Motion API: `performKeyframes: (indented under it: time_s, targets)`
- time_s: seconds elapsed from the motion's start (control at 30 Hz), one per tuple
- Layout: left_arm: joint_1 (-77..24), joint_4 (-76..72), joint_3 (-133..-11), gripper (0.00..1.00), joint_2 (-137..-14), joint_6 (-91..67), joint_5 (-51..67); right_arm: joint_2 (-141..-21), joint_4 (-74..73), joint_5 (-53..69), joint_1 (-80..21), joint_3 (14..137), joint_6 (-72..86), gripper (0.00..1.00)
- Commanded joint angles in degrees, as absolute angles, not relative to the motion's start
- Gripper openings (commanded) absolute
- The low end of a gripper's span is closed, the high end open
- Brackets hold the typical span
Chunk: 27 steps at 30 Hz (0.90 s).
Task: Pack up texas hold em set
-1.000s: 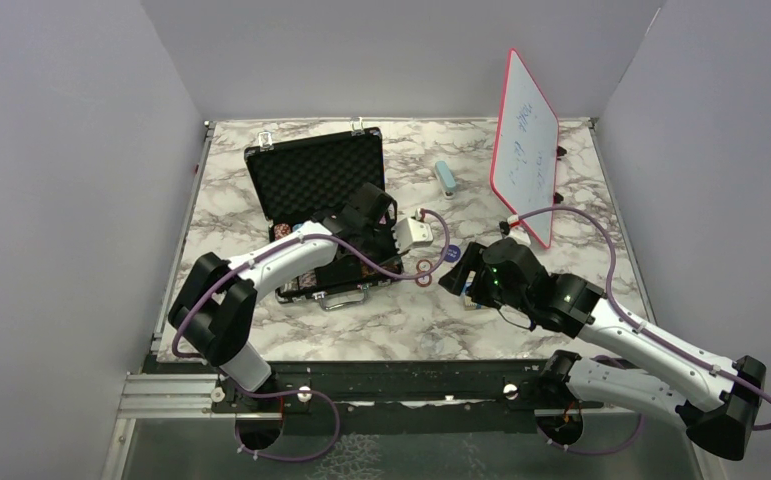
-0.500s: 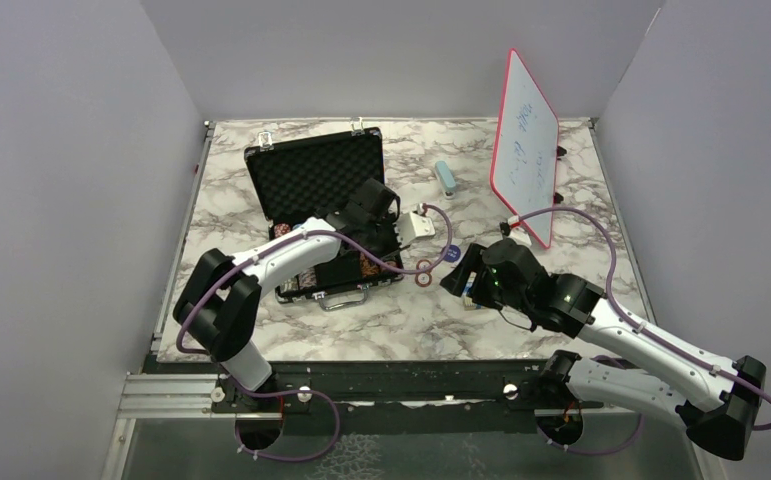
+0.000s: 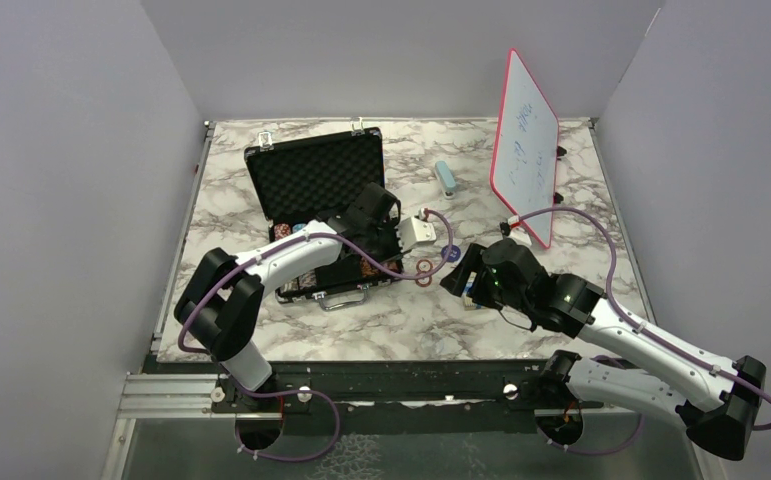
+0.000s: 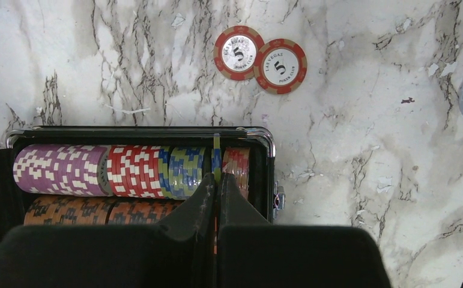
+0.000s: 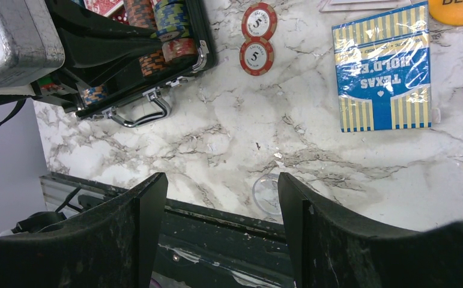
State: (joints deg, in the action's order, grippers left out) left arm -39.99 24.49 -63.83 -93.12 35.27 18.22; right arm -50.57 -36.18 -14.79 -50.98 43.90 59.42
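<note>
The black briefcase [image 3: 313, 178] lies open with its foam lid up. The left wrist view shows its tray rim [image 4: 139, 129] and rows of striped chips [image 4: 127, 171]. My left gripper [image 4: 215, 177] is shut on a blue-green chip [image 4: 216, 153], held edge-on in the row's right end. Two red chips [image 4: 260, 55] lie on the marble beyond the case. My right gripper [image 5: 221, 180] is open and empty above the table's near edge. The blue card deck [image 5: 385, 69] lies ahead of it, beside an orange button [image 5: 457, 9].
A red-framed whiteboard [image 3: 526, 150] stands at the back right, with a pale blue block [image 3: 445, 178] next to it. A blue round button [image 3: 452, 253] lies between the arms. A clear disc [image 5: 268, 193] lies near the front edge. The case handle [image 5: 139, 117] faces the front.
My left wrist has shifted slightly over the case's right end. The right arm has barely moved.
</note>
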Motion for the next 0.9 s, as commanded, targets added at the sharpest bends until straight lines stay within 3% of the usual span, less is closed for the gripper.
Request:
performKeyframes:
  time_s: [0.0, 0.87]
  targets:
    - [-39.94, 30.01, -61.96, 0.0, -92.72, 36.72, 20.4, -50.32, -36.54, -16.94, -50.87, 45.21, 58.8, 0.71]
    - [-39.91, 28.02, -58.64, 0.0, -87.78, 36.78, 20.01, -51.4, -35.3, -16.23, -50.89, 44.49, 58.49, 0.71]
